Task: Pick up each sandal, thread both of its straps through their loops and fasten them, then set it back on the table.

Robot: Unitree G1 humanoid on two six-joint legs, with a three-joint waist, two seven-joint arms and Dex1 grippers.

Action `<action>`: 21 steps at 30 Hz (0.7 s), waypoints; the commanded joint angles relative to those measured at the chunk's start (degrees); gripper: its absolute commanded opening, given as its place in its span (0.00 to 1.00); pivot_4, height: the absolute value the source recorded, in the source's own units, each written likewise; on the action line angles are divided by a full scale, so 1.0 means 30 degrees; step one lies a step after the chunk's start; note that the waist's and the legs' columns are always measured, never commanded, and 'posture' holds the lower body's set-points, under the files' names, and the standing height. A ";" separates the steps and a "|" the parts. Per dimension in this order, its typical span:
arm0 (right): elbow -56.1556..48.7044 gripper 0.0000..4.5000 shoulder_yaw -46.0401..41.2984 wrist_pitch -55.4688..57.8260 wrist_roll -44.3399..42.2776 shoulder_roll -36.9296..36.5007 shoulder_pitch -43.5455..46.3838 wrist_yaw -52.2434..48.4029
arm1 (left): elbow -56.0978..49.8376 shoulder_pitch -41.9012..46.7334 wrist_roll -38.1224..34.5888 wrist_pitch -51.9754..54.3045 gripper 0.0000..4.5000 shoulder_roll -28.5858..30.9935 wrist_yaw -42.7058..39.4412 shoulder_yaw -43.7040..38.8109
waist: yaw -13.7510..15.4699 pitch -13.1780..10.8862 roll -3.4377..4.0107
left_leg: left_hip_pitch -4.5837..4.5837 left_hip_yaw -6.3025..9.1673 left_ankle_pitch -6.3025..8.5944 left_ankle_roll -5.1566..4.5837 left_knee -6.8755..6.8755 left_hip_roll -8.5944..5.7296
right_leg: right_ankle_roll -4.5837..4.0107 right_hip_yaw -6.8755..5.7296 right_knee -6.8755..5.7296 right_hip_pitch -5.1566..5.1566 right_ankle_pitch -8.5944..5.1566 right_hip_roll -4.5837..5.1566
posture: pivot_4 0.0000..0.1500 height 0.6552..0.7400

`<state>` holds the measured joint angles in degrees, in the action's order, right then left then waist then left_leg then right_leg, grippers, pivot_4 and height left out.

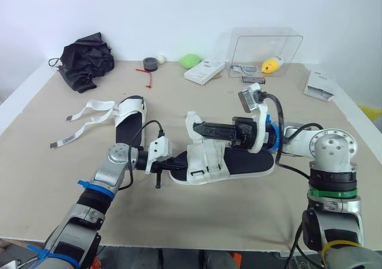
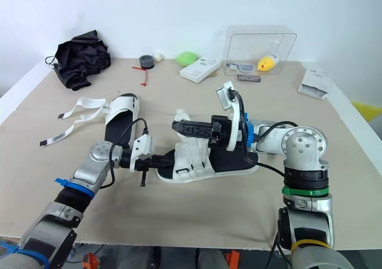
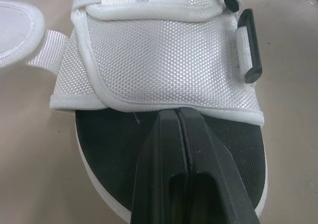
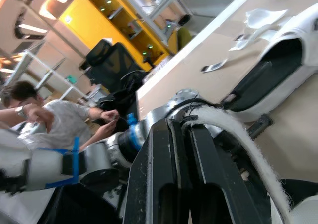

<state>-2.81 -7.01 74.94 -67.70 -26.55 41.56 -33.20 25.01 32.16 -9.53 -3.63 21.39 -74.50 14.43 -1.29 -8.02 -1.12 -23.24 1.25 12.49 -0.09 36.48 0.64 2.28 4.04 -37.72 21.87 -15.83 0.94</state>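
Note:
A white sandal with a black footbed [image 1: 239, 161] lies in the middle of the table, toe pointing to my left. My left gripper [image 1: 174, 161] is shut, its tips resting on the toe of the footbed [image 3: 109, 149] just under the edge of the white front upper [image 3: 164, 60]. My right gripper [image 1: 199, 128] reaches over the sandal from the heel side and is shut on a white strap [image 1: 191, 121], which stands up above the upper; its fuzzy edge [image 4: 233, 134] curves out from between the fingers. A second sandal [image 1: 129, 115] lies behind my left arm with its straps [image 1: 89, 111] loose on the table.
A black bag [image 1: 87, 60] sits at the back left. Along the back edge are a tape roll [image 1: 150, 64], a green object [image 1: 190, 60], a white box [image 1: 204, 72] and a clear box [image 1: 262, 51]. A small open white box lies at the right. A person [image 4: 44, 119] sits to the left of the table.

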 commanded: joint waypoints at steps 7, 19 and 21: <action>0.5619 0.02 -0.0608 -0.2096 0.3517 0.1002 0.1977 0.0724 | 0.1334 -0.1147 0.1432 0.0933 0.00 0.0229 -0.0163 0.1464 | 0.0002 0.0000 0.0001 | -0.0004 -0.0008 0.0000 0.0000 0.0000 -0.0005 | -0.0004 0.0001 0.0001 0.0000 0.0003 0.0003 | 1.00 1.00; 1.0076 0.02 -0.1725 -0.3177 0.6784 0.1750 0.2536 0.3177 | 0.1088 -0.1281 0.1350 0.1094 0.00 0.0491 -0.0087 0.1362 | -0.0028 0.0000 0.0013 | 0.0014 -0.0024 -0.0001 -0.0001 0.0000 0.0015 | 0.0007 0.0020 0.0000 -0.0002 0.0013 -0.0030 | 1.00 1.00; 0.9681 0.17 -0.1121 -0.2634 0.7382 0.1647 0.2196 0.3173 | 0.1088 -0.1239 0.1345 0.1103 0.00 0.0503 -0.0083 0.1357 | -0.0035 0.0001 0.0014 | 0.0018 -0.0025 -0.0003 -0.0003 0.0000 0.0017 | 0.0013 0.0021 0.0000 -0.0002 0.0013 -0.0033 | 1.00 1.00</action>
<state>27.13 -10.88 67.72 -48.08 -20.70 48.49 -24.80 24.32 31.81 -9.53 -3.26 21.67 -73.95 14.44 -1.39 -8.02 -1.08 -23.19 1.18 12.48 -0.11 36.48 0.69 2.32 4.11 -37.72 21.87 -15.79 0.84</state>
